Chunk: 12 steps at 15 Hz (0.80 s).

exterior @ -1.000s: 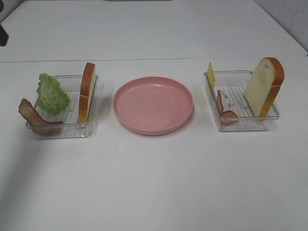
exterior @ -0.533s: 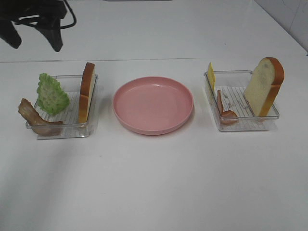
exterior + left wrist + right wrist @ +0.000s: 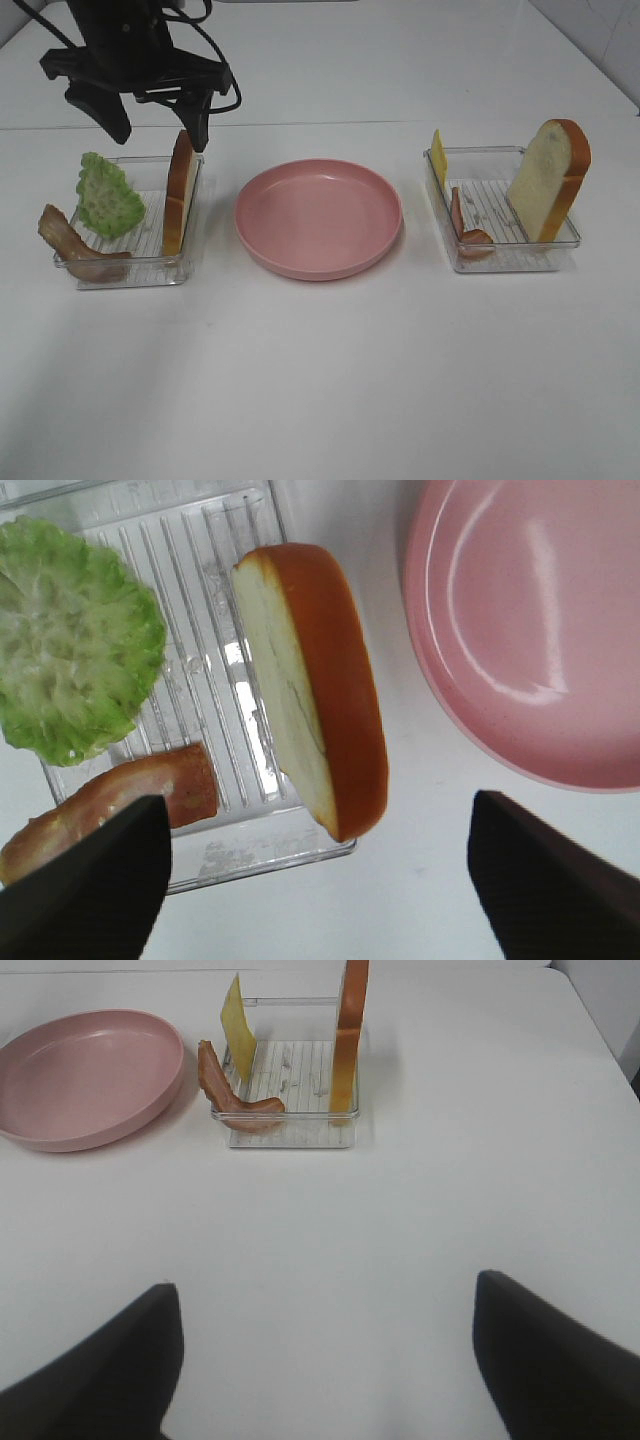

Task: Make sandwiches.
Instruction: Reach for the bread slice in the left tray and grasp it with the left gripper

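Over the clear ribbed plastic tray [image 3: 215, 540] now: a white bread slice with orange-brown crust [image 3: 320, 690] on edge along its right wall, frilly green lettuce leaf [image 3: 75, 650] left, brown-red bacon strip [image 3: 120, 795] near-left. A round pink plate [image 3: 540, 620] sits just right, and the left gripper [image 3: 319, 798] gapes wide.

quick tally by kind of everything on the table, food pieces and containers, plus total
bread slices: 2
bacon strips: 2
lettuce leaf: 1
cheese slice: 1
clear trays: 2
pink plate: 1
Total: 9
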### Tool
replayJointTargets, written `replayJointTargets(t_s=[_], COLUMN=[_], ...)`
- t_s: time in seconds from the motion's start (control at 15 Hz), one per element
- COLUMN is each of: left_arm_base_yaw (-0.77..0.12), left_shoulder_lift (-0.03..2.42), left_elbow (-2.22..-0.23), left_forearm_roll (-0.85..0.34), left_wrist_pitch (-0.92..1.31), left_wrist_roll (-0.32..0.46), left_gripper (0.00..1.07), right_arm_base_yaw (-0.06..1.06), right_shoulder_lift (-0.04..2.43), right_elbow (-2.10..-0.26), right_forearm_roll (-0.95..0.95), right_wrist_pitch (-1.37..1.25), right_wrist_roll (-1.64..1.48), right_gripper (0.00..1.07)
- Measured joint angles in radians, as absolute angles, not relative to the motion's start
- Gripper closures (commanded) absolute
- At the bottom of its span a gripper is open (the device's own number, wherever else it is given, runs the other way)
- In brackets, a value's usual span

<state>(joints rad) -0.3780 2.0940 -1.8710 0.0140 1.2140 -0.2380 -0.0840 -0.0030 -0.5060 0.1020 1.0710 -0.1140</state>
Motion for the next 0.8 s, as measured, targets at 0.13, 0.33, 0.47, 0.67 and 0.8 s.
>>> replayJointTargets(t_s=[0.13,0.33,0.47,0.67,0.8], left_arm_base_yaw=[-0.379,-0.381,-0.381,-0.381,-0.381], left_shoulder_lift=[2.121,2.145,2.158,2.176,2.182], left_elbow=[-1.871,-1.871,-1.871,-1.871,-1.871], left_forearm_roll=[0.017,0.017,0.025,0.029,0.034], left_wrist_pitch=[1.215,1.215,1.212,1.183,1.169], left_wrist_roll=[-0.245,-0.249,-0.25,-0.253,-0.253], left_gripper=[0.3,0.3,0.32,0.4,0.52], right_arm_base_yaw=[-0.084,-0.084,-0.084,-0.084,-0.084], right_shoulder_lift=[-0.003,-0.003,-0.003,-0.003,-0.003], right_elbow=[-0.506,-0.506,-0.506,-0.506,-0.506], right_forearm_roll=[0.102,0.102,0.102,0.102,0.102], right_wrist_pitch=[1.071,1.071,1.071,1.071,1.071], right_wrist_roll=[-0.114,-0.114,-0.114,-0.114,-0.114], right_gripper=[0.31,0.31,0.31,0.31,0.31])
